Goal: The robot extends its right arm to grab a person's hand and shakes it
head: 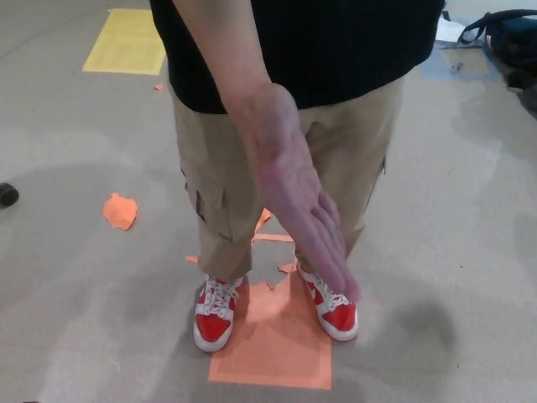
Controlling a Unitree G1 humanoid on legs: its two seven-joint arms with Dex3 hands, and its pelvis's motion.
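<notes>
A grey floor (75, 277) fills the frame, seen from above. A yellow rectangle (126, 42) is laid flat on it in the upper left of the frame, and a crumpled orange scrap (120, 210) is seen at the left, near the middle height. A small dark object (7, 195) is cut off by the left edge; what it is cannot be told. A dark bag (508, 38) with a strap is placed in the upper right corner.

A person is seen standing at the centre of the frame, dressed in a black shirt (336, 42) and tan trousers (226, 176) with side pockets. Red and white shoes (216, 312) are worn, and both are set on or at the edge of an orange sheet (277, 344) that is laid on the floor at the lower centre. Smaller orange bits are scattered just above the sheet, between the legs.

The person's hand (294, 193) is held out toward the camera, in the middle of the frame, with the forearm coming down from the upper centre. The palm is turned sideways, the fingers are kept straight and together, and the fingertips are pointed toward the lower right. The hand is seen in front of the trousers and is touched by nothing.

No robot hand is shown anywhere in the frame, left or right, so how far either is open cannot be told.
</notes>
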